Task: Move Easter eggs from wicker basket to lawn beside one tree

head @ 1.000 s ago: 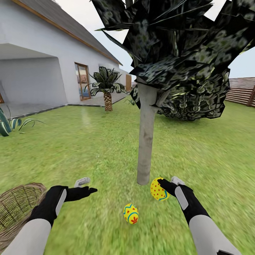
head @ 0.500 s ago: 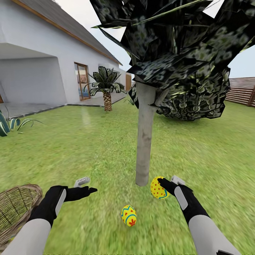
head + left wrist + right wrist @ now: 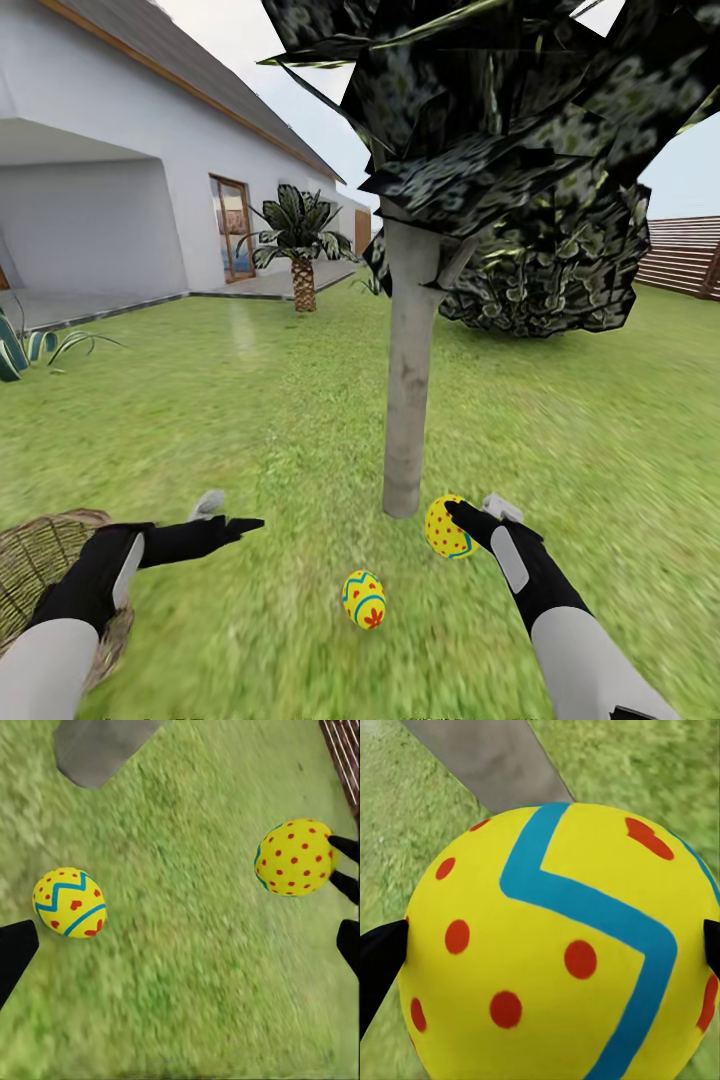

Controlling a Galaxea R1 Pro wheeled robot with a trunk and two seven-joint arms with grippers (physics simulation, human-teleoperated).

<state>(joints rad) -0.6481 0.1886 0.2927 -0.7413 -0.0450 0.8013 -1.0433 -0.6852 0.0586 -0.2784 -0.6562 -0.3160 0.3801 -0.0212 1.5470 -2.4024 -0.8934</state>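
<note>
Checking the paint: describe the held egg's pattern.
Yellow Easter egg, red dots, blue zigzag; right wrist view.

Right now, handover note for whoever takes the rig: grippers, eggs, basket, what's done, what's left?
Right gripper: shut on an egg, held just off the lawn beside the tree trunk.
Left gripper: open, holding nothing, near the wicker basket.
Done: one egg picked up; another is still on the grass near the trunk.
Left: put the held egg in the basket. The third egg isn't visible; check the basket, whose inside can't be seen.
</note>
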